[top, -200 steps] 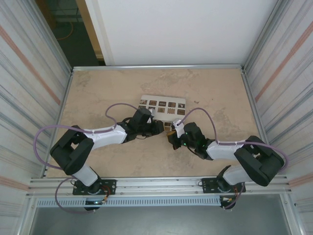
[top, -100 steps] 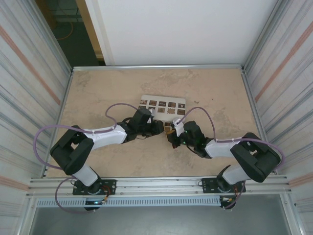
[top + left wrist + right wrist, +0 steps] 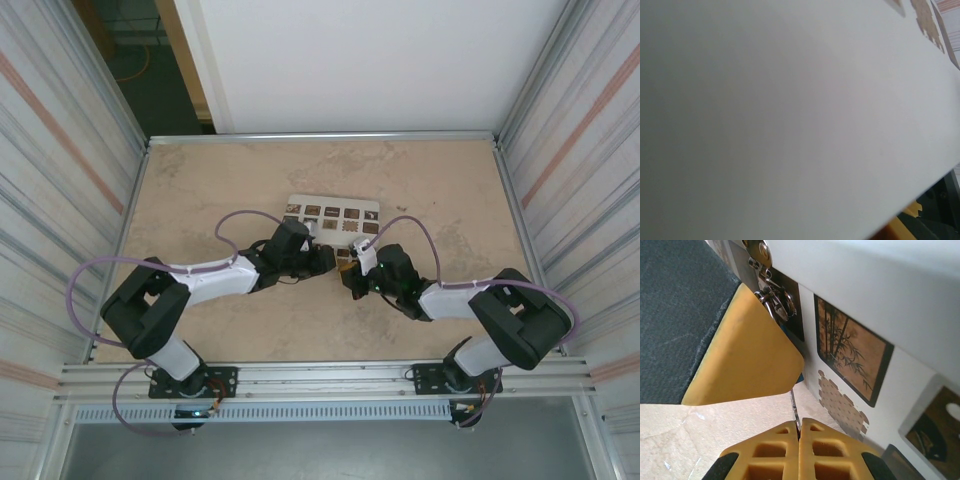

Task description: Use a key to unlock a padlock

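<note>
Your right gripper (image 3: 800,432) pinches the key (image 3: 793,405) between pressed-together yellow fingertips, its thin blade pointing to 12 o'clock. Just past the tip, a blue sliver of the padlock (image 3: 799,376) peeks from behind a yellow finger of the left gripper (image 3: 322,262), at the edge of the white box (image 3: 335,212). You cannot tell how the left jaws stand.

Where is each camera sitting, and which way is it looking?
Top: high behind, looking down at the table; left arm and right arm show, left gripper and right gripper close together by the box.
Left wrist: on the left arm, facing the box's white side from very close; a yellow-black piece shows bottom right.
Right wrist: on the right arm, looking along its yellow fingers, shut on the key, toward the box.
Shared: all three see the box.
</note>
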Available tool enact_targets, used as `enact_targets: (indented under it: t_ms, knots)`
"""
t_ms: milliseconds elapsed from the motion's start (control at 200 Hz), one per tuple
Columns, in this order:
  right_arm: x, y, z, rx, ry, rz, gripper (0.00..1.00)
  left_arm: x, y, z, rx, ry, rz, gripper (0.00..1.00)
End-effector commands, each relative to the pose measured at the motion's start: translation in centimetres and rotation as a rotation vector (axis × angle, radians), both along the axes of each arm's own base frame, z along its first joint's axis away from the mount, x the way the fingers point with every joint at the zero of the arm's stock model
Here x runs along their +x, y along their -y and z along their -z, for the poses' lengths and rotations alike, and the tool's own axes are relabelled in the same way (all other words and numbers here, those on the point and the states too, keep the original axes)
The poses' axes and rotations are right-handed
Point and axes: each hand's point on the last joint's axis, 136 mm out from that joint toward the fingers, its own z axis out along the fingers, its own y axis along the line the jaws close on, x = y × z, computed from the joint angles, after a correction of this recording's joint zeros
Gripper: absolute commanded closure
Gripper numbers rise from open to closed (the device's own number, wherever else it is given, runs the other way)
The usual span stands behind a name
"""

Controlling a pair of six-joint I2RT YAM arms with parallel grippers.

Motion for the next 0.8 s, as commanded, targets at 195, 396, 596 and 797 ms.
enact_targets:
  t_ms: [195, 396, 596, 797]
  knots:
    - [0.7, -0.5, -2.4, 0.088, 0.067, -0.010, 1.00, -0.4, 1.5, -3.5, -0.114, 0.036, 0.040, 0.86]
    - [1.4, -1.1, -3.9, 0.108, 0.135, -0.030, 1.00, -0.7, 1.6, -3.4, -0.113, 0.024, 0.054, 0.86]
    - [2.5, -1.1, -5.1, 0.087, 0.208, -0.038, 1.00, -1.1, 1.4, -2.9, -0.105, 0.010, 0.064, 0.86]
    - [3.1, -1.0, -5.5, 0.054, 0.260, -0.043, 1.00, -1.3, 1.5, -2.9, -0.107, 0.007, 0.070, 0.86]
